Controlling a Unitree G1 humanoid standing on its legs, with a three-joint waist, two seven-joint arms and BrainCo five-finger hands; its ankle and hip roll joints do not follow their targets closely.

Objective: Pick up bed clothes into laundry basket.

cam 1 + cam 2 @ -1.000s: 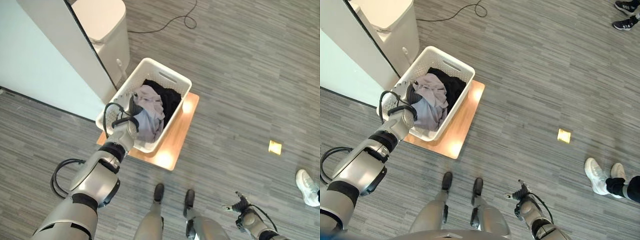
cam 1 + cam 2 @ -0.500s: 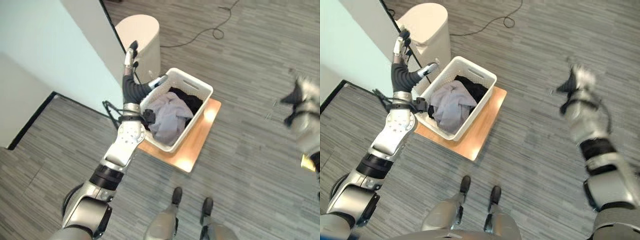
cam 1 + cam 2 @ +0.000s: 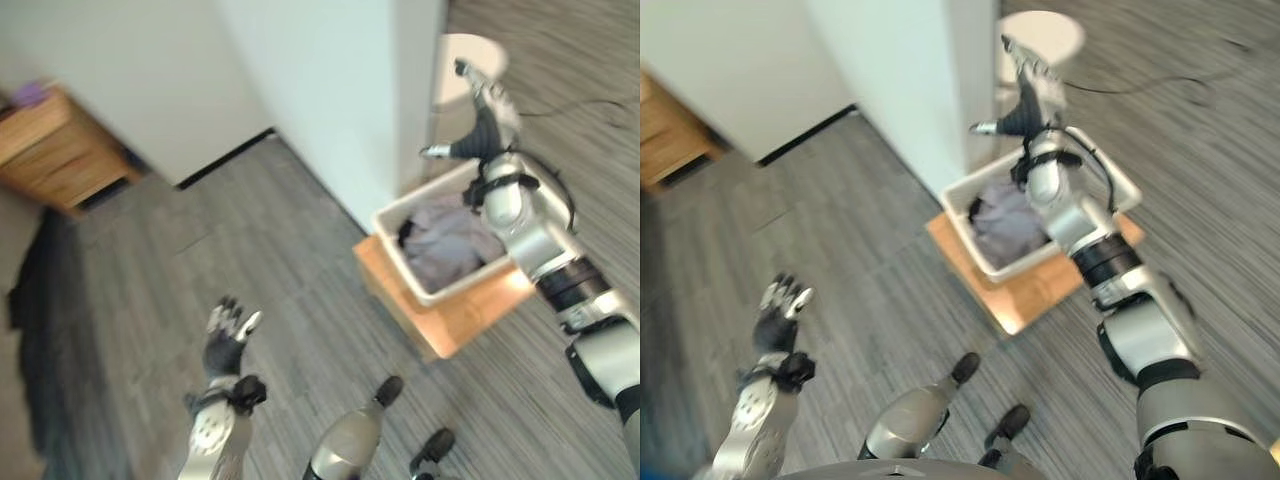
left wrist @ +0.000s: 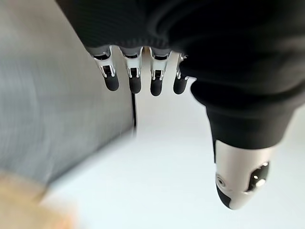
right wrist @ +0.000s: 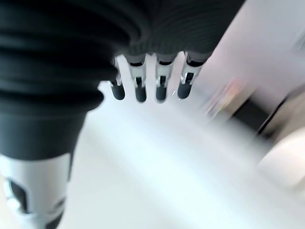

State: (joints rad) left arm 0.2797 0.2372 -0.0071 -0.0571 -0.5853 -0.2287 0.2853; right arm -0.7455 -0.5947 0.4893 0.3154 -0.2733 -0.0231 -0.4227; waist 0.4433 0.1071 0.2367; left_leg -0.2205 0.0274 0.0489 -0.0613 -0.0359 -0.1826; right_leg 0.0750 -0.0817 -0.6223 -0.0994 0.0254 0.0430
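Left eye view: white laundry basket (image 3: 440,290) seated on a low wooden platform (image 3: 455,322) on the grey plank floor (image 3: 300,250), just beside a white wall (image 3: 330,90). Grey and dark bed clothes (image 3: 445,243) piled inside the basket. Right robot hand (image 3: 482,118) raised above the far end of the basket, fingers straight and spread, thumb out to the side, nothing held. Round pale bin (image 3: 472,57) behind that hand. Left robot hand (image 3: 226,340) low in the foreground over bare floor, well apart from the basket, fingers extended and fanned, nothing held. Wooden cabinet (image 3: 55,150) against the wall at far left; dark shadow (image 3: 45,330) along the left edge of the floor.

Right eye view: same layout. Basket (image 3: 985,262) on the platform, bed clothes (image 3: 1005,222) inside. Right robot hand (image 3: 1025,90) above the basket with straight fingers. Left robot hand (image 3: 778,312) over the floor near the lower left, fingers splayed.

Left wrist view: left robot hand (image 4: 190,62) with fingers (image 4: 134,81) straight in a row and thumb apart, nothing between them; white wall and grey floor beyond.

Right wrist view: right robot hand (image 5: 71,62) with fingers (image 5: 161,85) straight in a row, thumb apart, nothing held; pale blurred surfaces beyond.
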